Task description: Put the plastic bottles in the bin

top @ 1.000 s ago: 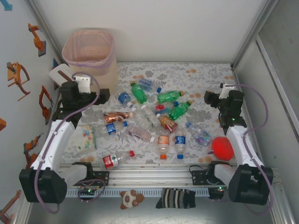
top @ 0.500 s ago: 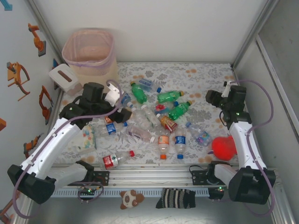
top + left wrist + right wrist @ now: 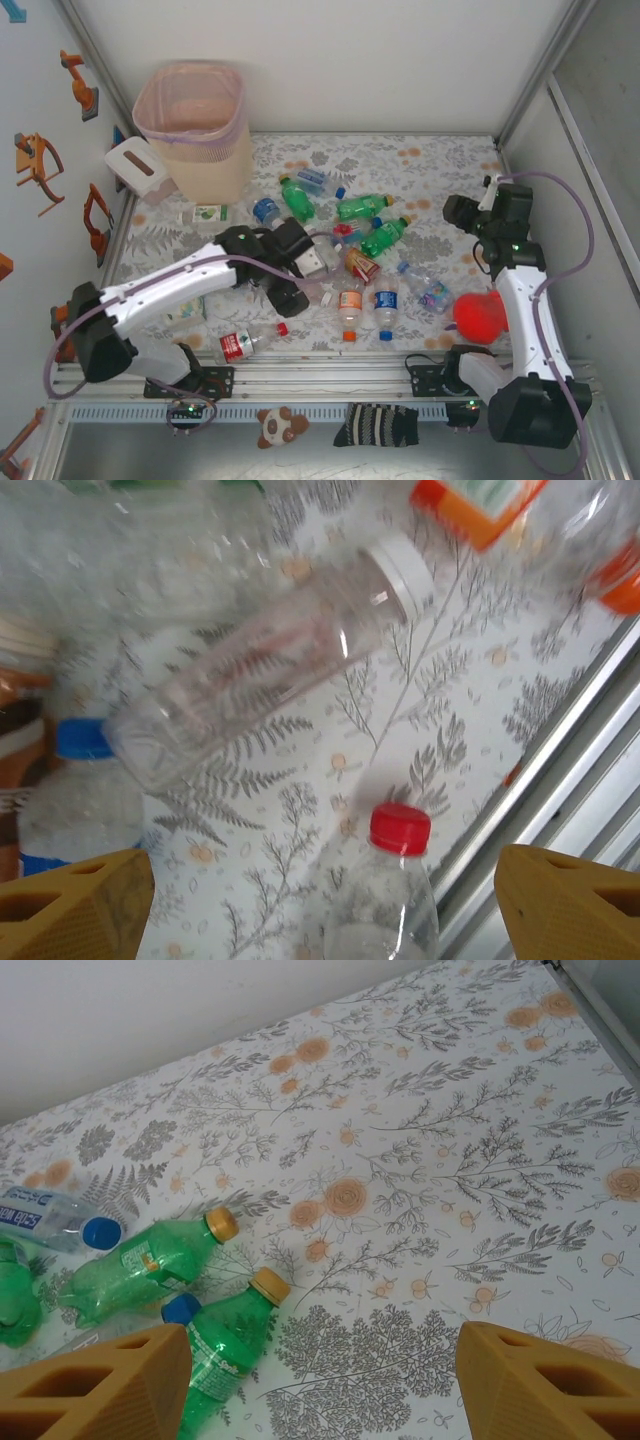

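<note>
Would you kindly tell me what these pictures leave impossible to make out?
Top view: the left arm covers part of the bottle pile.
Top view: the bin is hazy inside, contents unclear.
Left wrist view: the bottom edge cuts off the red-capped bottle; clear bottles at top left are blurred.
Right wrist view: the left edge cuts off a green bottle.

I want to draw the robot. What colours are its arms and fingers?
The left arm and right arm are white tubes joined by chunky black joints. A thin purple cable loops along each. The fingers are orange-yellow wedges.
</note>
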`<state>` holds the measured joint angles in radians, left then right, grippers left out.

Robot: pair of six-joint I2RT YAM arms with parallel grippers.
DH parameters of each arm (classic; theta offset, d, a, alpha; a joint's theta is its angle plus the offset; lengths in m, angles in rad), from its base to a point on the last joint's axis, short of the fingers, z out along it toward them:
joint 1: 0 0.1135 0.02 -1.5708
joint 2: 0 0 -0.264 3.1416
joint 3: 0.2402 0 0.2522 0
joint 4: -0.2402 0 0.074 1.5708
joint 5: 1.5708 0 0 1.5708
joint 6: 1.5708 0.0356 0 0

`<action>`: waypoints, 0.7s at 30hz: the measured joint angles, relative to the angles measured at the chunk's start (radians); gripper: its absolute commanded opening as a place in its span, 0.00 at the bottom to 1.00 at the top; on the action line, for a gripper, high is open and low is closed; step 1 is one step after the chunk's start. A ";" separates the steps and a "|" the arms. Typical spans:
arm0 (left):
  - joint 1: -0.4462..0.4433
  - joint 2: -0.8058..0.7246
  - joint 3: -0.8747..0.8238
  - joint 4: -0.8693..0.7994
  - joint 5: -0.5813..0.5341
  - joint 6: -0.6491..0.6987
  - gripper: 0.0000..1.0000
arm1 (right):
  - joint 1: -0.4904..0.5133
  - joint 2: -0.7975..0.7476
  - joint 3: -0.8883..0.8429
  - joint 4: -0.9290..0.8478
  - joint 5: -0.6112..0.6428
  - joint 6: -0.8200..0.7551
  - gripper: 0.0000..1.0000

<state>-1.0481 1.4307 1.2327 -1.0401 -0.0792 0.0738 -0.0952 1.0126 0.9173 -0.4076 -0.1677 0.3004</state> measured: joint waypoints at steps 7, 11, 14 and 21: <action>-0.113 0.158 0.041 -0.100 -0.050 -0.086 0.82 | 0.000 -0.004 0.013 -0.010 0.000 0.000 0.69; -0.149 0.195 0.006 -0.103 -0.067 -0.111 0.77 | 0.000 -0.016 0.013 -0.022 0.000 0.000 0.68; -0.151 0.211 -0.050 -0.081 -0.085 -0.114 0.74 | 0.000 -0.020 0.013 -0.030 -0.003 0.000 0.68; -0.156 0.273 -0.112 -0.043 -0.085 -0.111 0.69 | 0.000 -0.029 0.013 -0.054 -0.007 0.005 0.67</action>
<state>-1.2041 1.7035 1.1210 -1.0836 -0.1642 -0.0372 -0.0952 0.9840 0.9306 -0.4614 -0.1745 0.3050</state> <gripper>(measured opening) 0.694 0.676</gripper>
